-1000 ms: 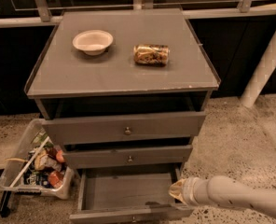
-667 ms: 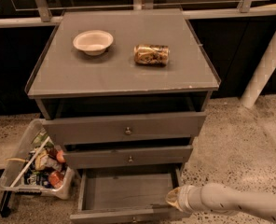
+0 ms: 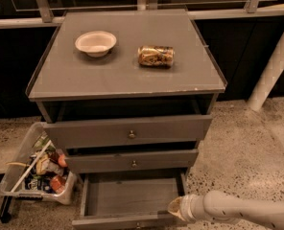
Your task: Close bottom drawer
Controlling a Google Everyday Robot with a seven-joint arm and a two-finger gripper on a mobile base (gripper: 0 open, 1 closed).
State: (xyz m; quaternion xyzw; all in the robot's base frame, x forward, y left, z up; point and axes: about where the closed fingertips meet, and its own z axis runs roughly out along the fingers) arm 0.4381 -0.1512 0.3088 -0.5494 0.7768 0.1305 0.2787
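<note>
The bottom drawer (image 3: 131,196) looks rigid and light (nothing inside): push its flat front. The gripper (image 3: 177,208) sits at its right front corner; it is shut.

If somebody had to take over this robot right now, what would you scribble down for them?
Gripper: low, at the right front corner of the bottom drawer; whether it touches is unclear.
Bottom drawer: pulled well out, plain grey tray showing.
Done: the gripper is in place by the drawer; no closing yet.
Left: push the drawer front fully back into the cabinet.
</note>
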